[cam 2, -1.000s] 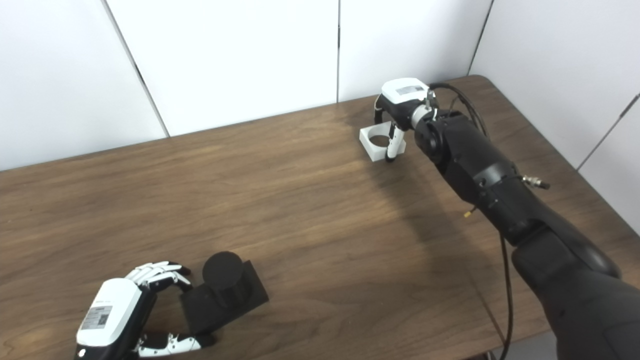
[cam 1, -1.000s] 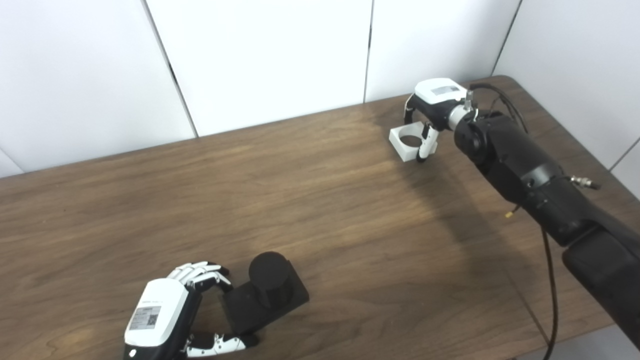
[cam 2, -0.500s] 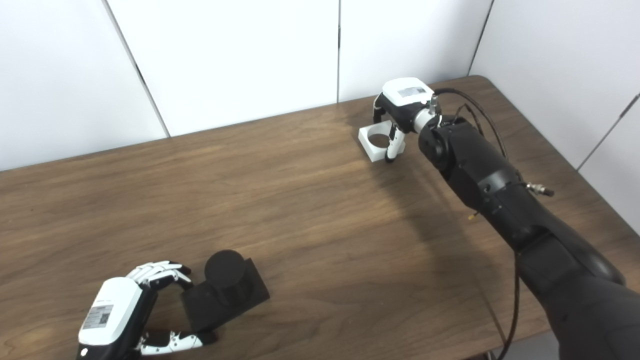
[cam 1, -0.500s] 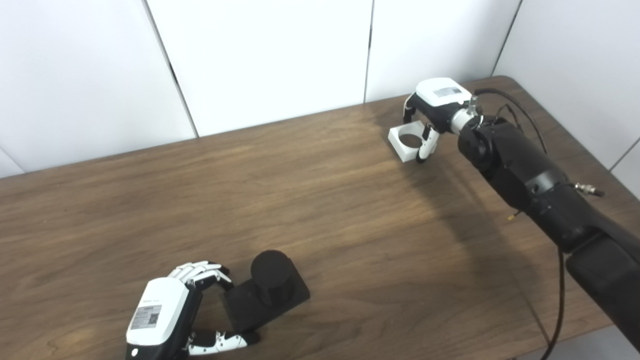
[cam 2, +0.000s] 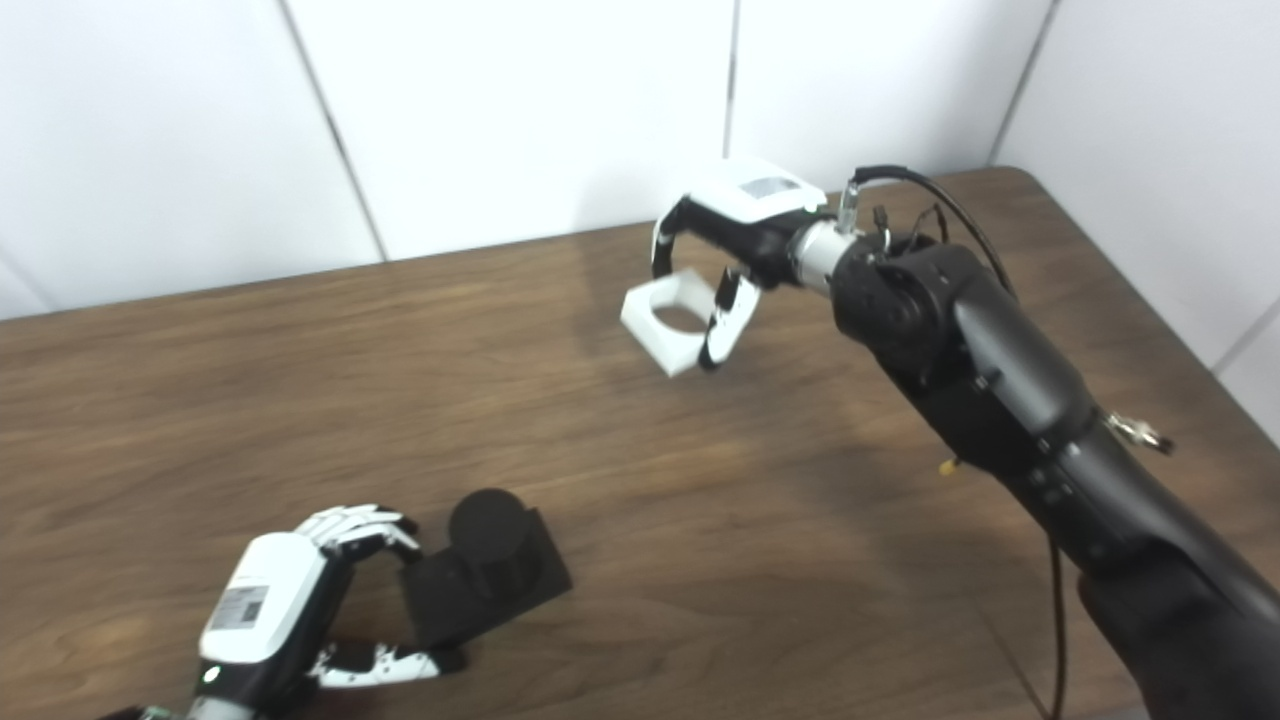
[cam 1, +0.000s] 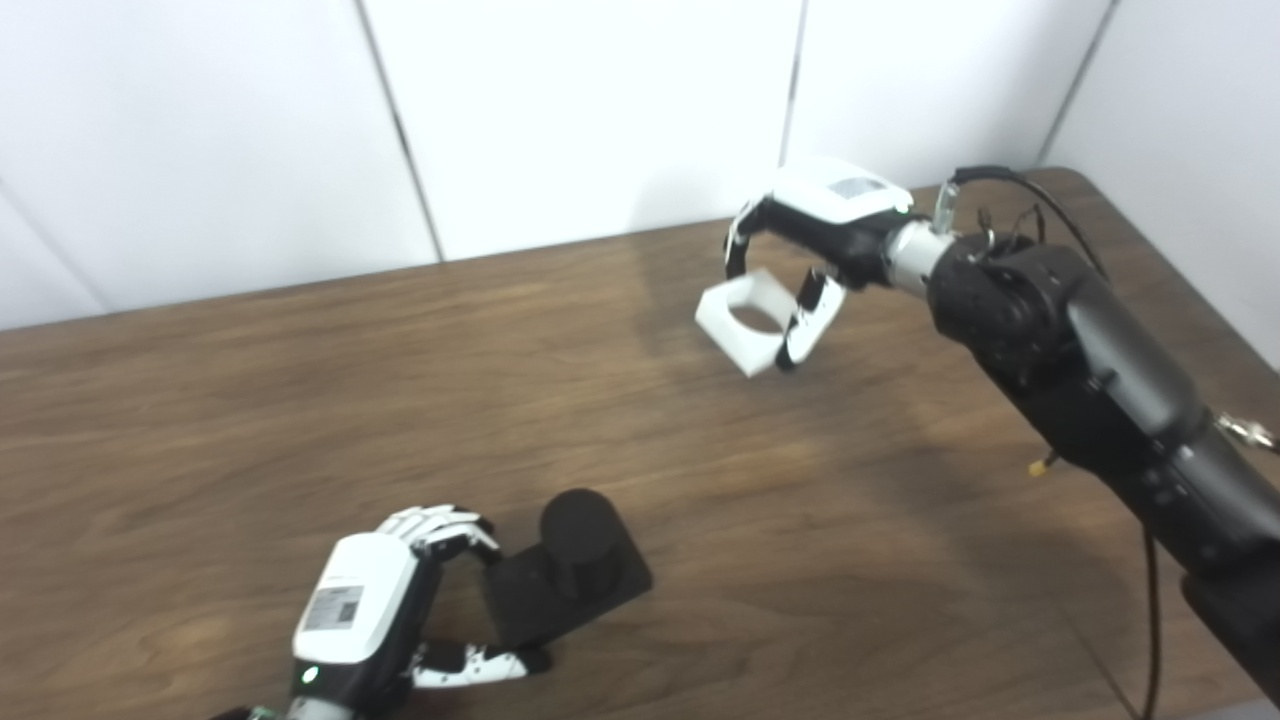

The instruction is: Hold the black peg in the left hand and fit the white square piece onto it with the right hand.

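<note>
A: What was the biggest thing in view?

B: The brown wooden table (cam 1: 300,400), running across the whole scene, with white wall panels (cam 1: 580,110) behind its far edge.

A: And after that?

B: The right arm (cam 1: 1090,390), black and thick, reaching in from the lower right toward the far side of the table. A black cable (cam 2: 1052,620) hung along it.

A: What was at its end?

B: The right hand (cam 1: 815,235), white on the back and dark beneath. Its fingers (cam 1: 735,255) curled over the far edge of the white square piece (cam 1: 755,322) and its thumb (cam 1: 808,318) pressed on the near side, so the piece was pinched between them. The piece was tilted and looked raised off the table, with a soft shadow beneath it. Its round hole was visible from above.

A: Where was the other part?

B: The black peg (cam 2: 488,528), a short round post on a square black base (cam 2: 470,600), sat near the front edge of the table, well apart from the white piece.

A: Was it held?

B: The left hand (cam 2: 270,610) was just beside the base on its left. Its white fingers (cam 2: 350,525) curled over the far corner and the thumb (cam 2: 385,668) lay along the near edge, so it clasped the base from both sides. The base looked flat on the table.
</note>
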{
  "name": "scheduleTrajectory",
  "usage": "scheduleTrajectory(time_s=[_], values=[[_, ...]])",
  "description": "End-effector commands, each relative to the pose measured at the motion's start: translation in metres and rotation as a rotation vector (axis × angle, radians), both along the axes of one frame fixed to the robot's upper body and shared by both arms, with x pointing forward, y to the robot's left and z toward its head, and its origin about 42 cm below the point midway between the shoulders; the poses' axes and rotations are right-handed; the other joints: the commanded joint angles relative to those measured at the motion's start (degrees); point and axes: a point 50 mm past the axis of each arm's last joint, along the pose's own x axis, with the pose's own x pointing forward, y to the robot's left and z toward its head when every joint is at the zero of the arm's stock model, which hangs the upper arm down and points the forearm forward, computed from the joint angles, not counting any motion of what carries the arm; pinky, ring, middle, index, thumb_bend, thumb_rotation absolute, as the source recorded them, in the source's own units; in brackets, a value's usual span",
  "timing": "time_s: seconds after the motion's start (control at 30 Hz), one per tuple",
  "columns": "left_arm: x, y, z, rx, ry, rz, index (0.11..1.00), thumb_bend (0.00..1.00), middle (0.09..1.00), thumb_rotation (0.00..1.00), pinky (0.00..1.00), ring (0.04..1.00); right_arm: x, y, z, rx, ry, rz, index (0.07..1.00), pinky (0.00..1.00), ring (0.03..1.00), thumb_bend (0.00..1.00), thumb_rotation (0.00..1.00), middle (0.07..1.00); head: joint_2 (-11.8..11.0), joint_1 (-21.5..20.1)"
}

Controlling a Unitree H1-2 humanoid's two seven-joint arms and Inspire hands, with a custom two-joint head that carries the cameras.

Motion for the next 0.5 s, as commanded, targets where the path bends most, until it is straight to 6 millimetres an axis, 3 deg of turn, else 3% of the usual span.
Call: scheduleTrajectory(time_s=[0.0, 0.47], values=[[-0.005, -0.004, -0.014, 0.053, 0.083, -0.02, 0.486, 0.52, 0.728, 0.05, 0.81, 0.773, -0.007, 0.011, 0.03, 0.02, -0.057, 0.052, 0.484, 0.89, 0.862, 0.52, 0.13, 0.764, 0.1, 0.5], [-0.003, -0.017, -0.013, 0.077, 0.094, -0.01, 0.487, 0.52, 0.732, 0.05, 0.82, 0.783, -0.05, 0.069, 0.038, 0.054, -0.045, 0.32, 0.482, 0.87, 0.845, 0.52, 0.14, 0.759, 2.2, 6.1]])
